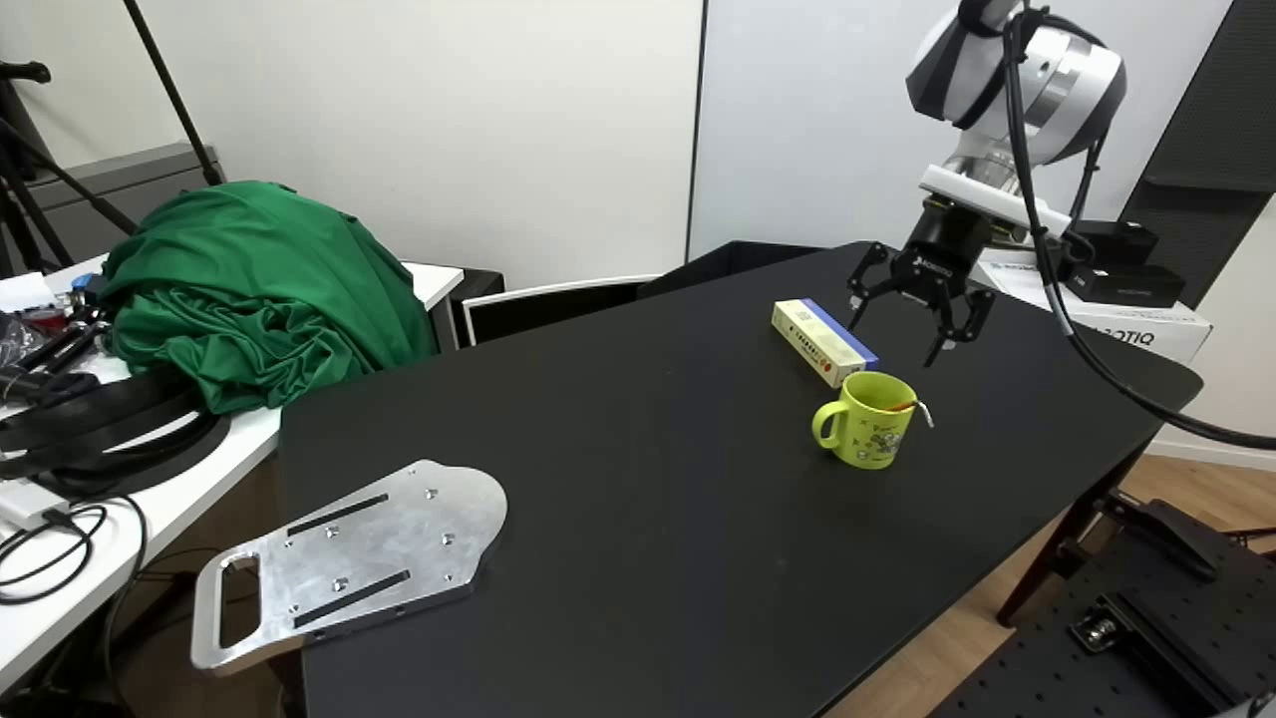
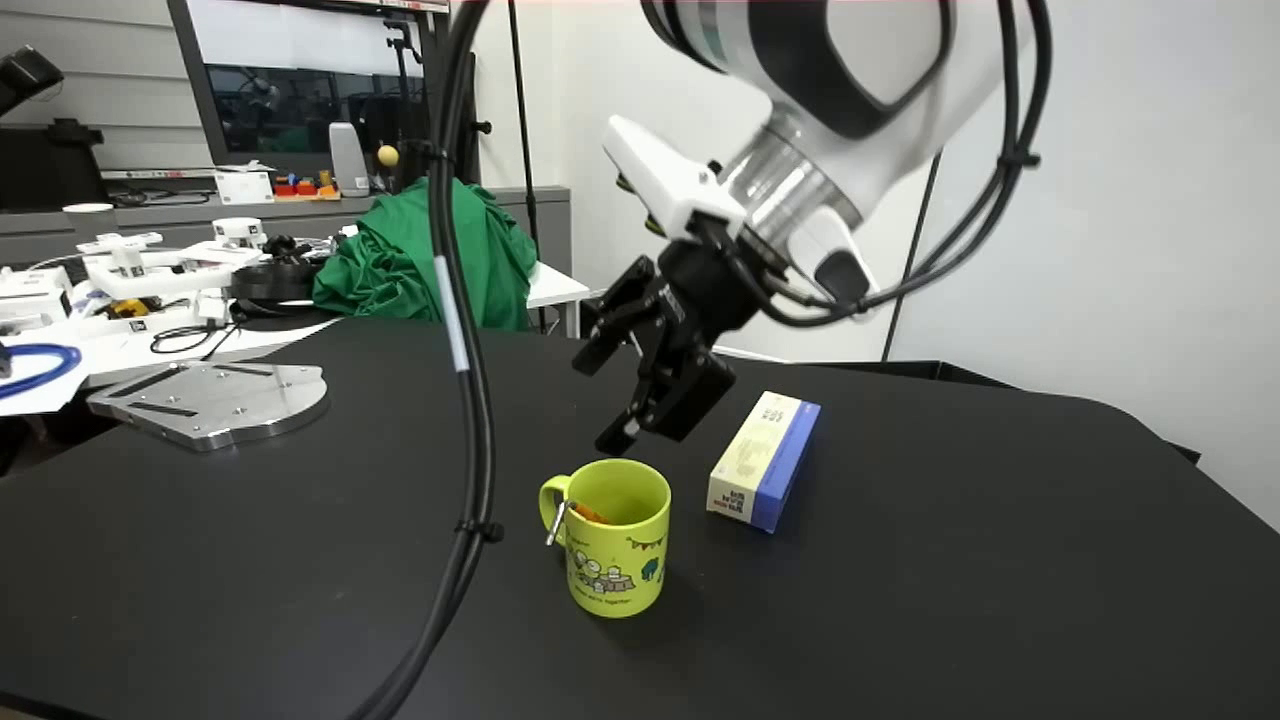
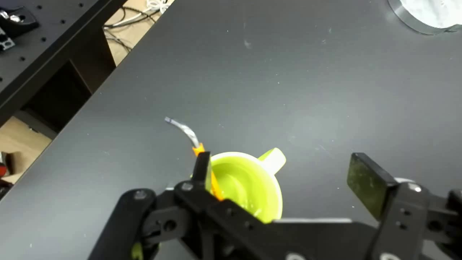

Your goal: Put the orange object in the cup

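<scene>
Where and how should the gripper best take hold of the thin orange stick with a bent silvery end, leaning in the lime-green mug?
Probably by the bent silvery end, from above, with the gripper closing across its thin width: that end juts out beyond the mug, while the orange shaft mostly slopes down inside, where room looks tighter.

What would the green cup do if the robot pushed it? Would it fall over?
The cup would probably slide rather than tip, as it stands upright, its base nearly as wide as its rim. If it fell, its handle might stop it rolling far. The orange stick could shift, since it just leans on the rim, bent tip outside.
</scene>
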`<state>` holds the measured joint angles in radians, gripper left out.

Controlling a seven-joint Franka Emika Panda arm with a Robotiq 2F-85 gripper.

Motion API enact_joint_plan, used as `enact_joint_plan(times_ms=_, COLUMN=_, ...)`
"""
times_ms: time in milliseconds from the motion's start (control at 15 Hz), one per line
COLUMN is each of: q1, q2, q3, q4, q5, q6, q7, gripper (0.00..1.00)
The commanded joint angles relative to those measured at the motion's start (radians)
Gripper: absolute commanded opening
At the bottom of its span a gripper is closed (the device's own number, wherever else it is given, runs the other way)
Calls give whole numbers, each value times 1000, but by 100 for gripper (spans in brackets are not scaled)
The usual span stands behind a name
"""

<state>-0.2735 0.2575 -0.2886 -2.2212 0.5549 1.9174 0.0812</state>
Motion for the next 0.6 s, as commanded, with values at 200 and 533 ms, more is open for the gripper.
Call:
enact_joint_plan(times_ms=200, q1=133, q2=-377, q3=96, q4=-114, q5=-307, q6=116, q7=220, gripper=100)
enact_joint_plan(times_ms=533, q1=122, q2=-373, q3=111, q4=-96, q5=-286, q6=95, q7=192, gripper=100)
